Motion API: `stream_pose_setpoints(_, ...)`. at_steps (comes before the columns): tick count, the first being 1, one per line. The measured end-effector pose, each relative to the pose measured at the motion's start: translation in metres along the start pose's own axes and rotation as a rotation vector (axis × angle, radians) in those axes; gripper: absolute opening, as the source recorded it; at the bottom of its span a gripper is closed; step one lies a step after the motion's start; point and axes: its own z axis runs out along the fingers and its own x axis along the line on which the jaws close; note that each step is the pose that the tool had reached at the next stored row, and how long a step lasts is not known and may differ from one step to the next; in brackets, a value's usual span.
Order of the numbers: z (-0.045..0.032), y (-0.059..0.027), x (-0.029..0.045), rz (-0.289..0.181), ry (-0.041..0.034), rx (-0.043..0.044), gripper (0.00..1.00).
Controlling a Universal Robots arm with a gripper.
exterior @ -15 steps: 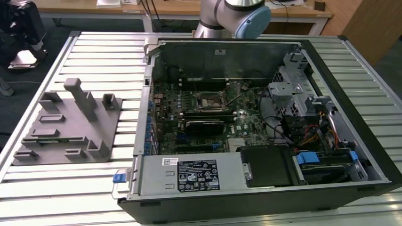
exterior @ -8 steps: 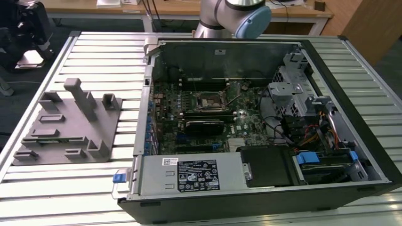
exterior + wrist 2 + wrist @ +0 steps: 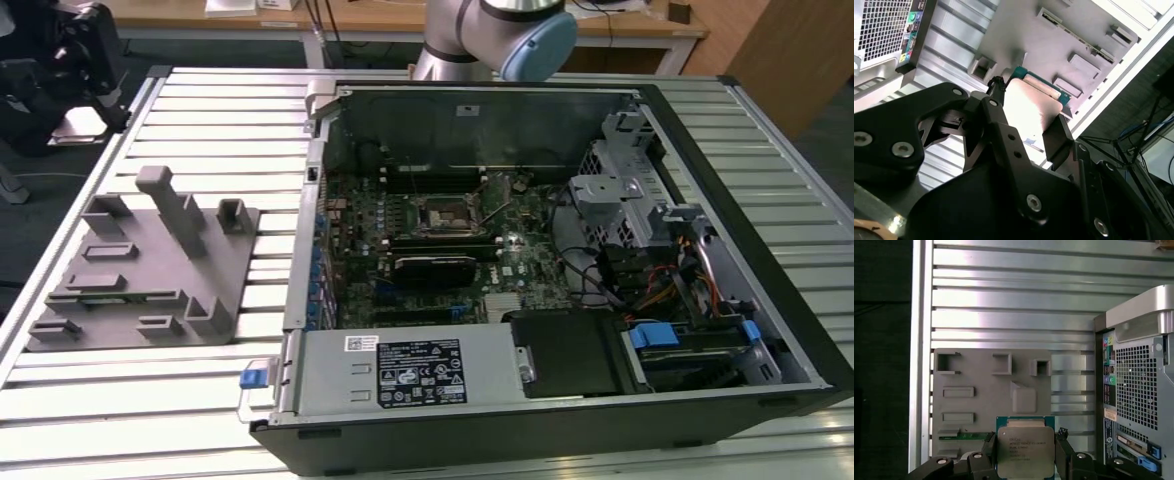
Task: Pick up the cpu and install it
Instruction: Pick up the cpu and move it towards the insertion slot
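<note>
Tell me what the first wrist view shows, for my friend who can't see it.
The black gripper holds the cpu, a silver square chip with a green rim, by two opposite edges. Beyond it a grey plastic block with pockets lies on a slatted metal table, next to the back of a computer case.
</note>
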Motion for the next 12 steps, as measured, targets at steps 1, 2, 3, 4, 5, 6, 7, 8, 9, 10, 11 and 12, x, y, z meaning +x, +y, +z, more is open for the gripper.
stream_pose_setpoints(1, 0.0001, 0.0, -0.0014, 0.0, 0.0, 0.0, 0.55)
stream_pose_setpoints(2, 0.0002, 0.0, -0.0028, 0.0, 0.0, 0.0001, 0.55)
stream_pose_setpoints(3, 0.0004, 0.0001, -0.0044, 0.0, 0.0, 0.0, 0.55)
stream_pose_setpoints(4, 0.0005, 0.0001, -0.0061, 0.0, 0.0001, 0.0001, 0.55)
stream_pose_setpoints(5, 0.0006, 0.0001, -0.0078, 0.0, 0.0001, 0.0001, 0.55)
stream_pose_setpoints(6, 0.0008, 0.0001, -0.0093, 0.0, 0.0, 0.0001, 0.55)
stream_pose_setpoints(7, 0.0009, 0.0001, -0.0108, 0.0, 0.0, 0.0, 0.55)
stream_pose_setpoints(8, 0.001, 0.0001, -0.0123, 0.0, 0.0001, 0.0, 0.55)
stream_pose_setpoints(9, 0.0012, 0.0002, -0.0138, 0.0, 0.0, 0.0001, 0.55)
stream_pose_setpoints(10, 0.0013, 0.0002, -0.0152, 0.0, -0.0001, 0.0, 0.55)
stream_pose_setpoints(11, 0.0014, 0.0002, -0.0165, 0.0, 0.0, 0.0, 0.55)
stream_pose_setpoints(12, 0.0015, 0.0002, -0.0181, 0.0, 0.0, 0.0001, 0.55)
